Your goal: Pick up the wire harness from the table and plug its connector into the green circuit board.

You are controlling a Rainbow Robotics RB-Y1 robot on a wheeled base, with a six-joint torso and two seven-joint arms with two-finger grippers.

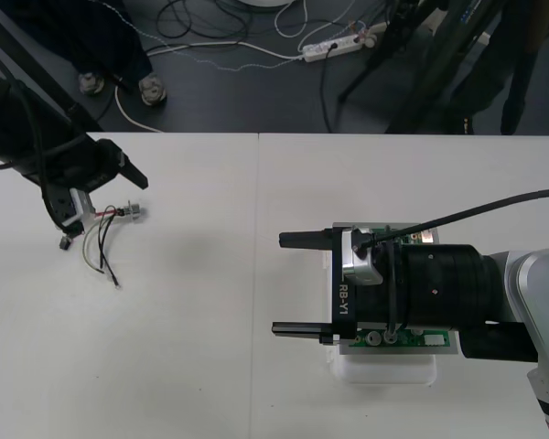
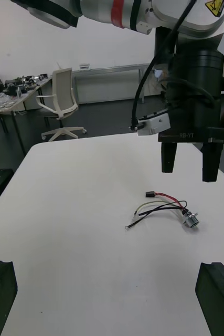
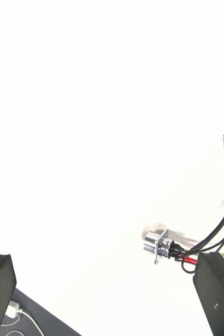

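A: Nearest first. Right gripper?
B: Directly over the board. Fingers level and spread wide, nothing between them. Tips reach past the board's left edge.
A: Board?
B: Green, on a white base, mostly covered by the right arm.
A: Harness?
B: Flat on the table, well left of the board and slightly farther back. Socket end toward the board, plug end away from it. Thin red, black and green wires loop between them.
A: Left gripper?
B: Also well left of the board, down at table level beside the harness. Fingers wide apart, holding nothing. In the left wrist view one finger stands just beside the red wires at the socket. Contact: cannot tell.
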